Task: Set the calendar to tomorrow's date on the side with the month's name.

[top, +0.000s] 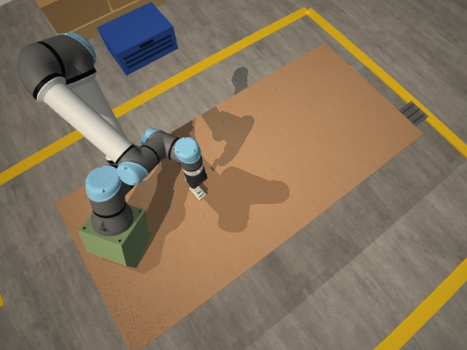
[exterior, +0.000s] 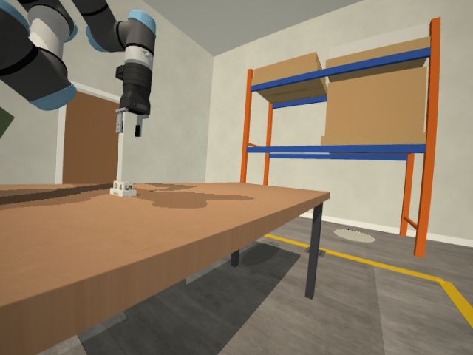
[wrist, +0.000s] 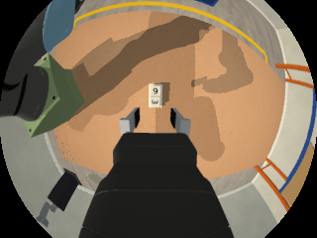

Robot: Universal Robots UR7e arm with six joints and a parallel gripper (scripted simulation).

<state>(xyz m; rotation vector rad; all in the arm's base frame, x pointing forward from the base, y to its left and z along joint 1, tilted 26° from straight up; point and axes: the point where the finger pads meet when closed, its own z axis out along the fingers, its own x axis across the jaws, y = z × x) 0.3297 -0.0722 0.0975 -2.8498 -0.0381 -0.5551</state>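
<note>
Wooden table point(exterior: 160, 244) fills most of the exterior view, so I'll use it as the landmark and work back from its near edge. That front stretch of the top shows plain brown wood with some arm shadows further in.

Further along the table sits the calendar point(exterior: 123, 189), a small white tray point(exterior: 123, 194) lying flat on the wood with two cubes in it, side by side. From the exterior view I can make out what may be a 0 on the left cube point(exterior: 120, 186) and what looks like a 5 turned on its side on the right cube point(exterior: 128, 186). On the tray's end there's maybe a 0, too small to be sure. In the wrist view the top face nearest the far end reads like a 9, and the one next to it is too blurry to call.

Straight above the calendar, well clear of the table, hangs the gripper point(exterior: 129, 126). Its fingers are spread as wide as they go and there's nothing between them. They point straight down, and the wrist view has the calendar point(wrist: 157, 94) centred just past the two fingertips.

Past the far side of the table there's an orange and blue shelving rack point(exterior: 340, 145) with cardboard boxes point(exterior: 376, 100) on it against the wall.
</note>
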